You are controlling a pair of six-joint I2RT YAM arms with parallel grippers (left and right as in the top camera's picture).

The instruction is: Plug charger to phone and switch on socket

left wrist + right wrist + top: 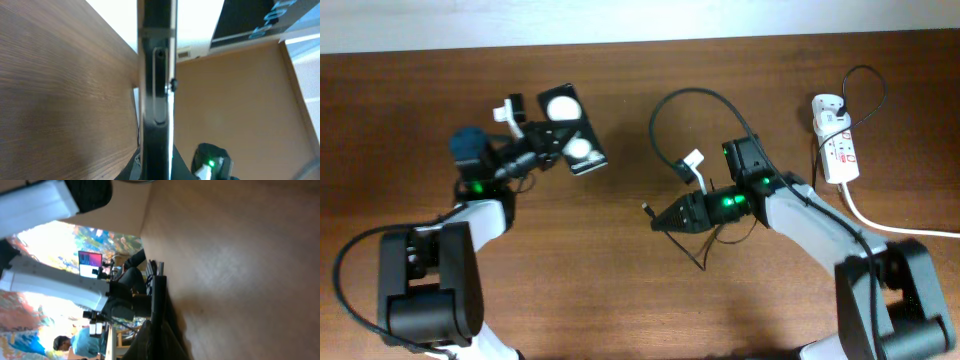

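Observation:
My left gripper (548,142) is shut on the phone (572,130), a black slab with two white glare spots, and holds it tilted above the table at the left. In the left wrist view the phone (157,75) stands edge-on between the jaws (157,172), with a slot in its edge. My right gripper (665,218) is shut on the charger (665,105) near its plug tip (647,209), which points left towards the phone, still well apart from it. The cable (159,300) runs through the right jaws (159,342). The socket (835,140) lies at the far right.
The black cable loops up behind my right arm and over to the socket. A thick white cord (880,222) runs from the socket off the right edge. The wooden table (620,300) is bare in front. The white wall edge runs along the back.

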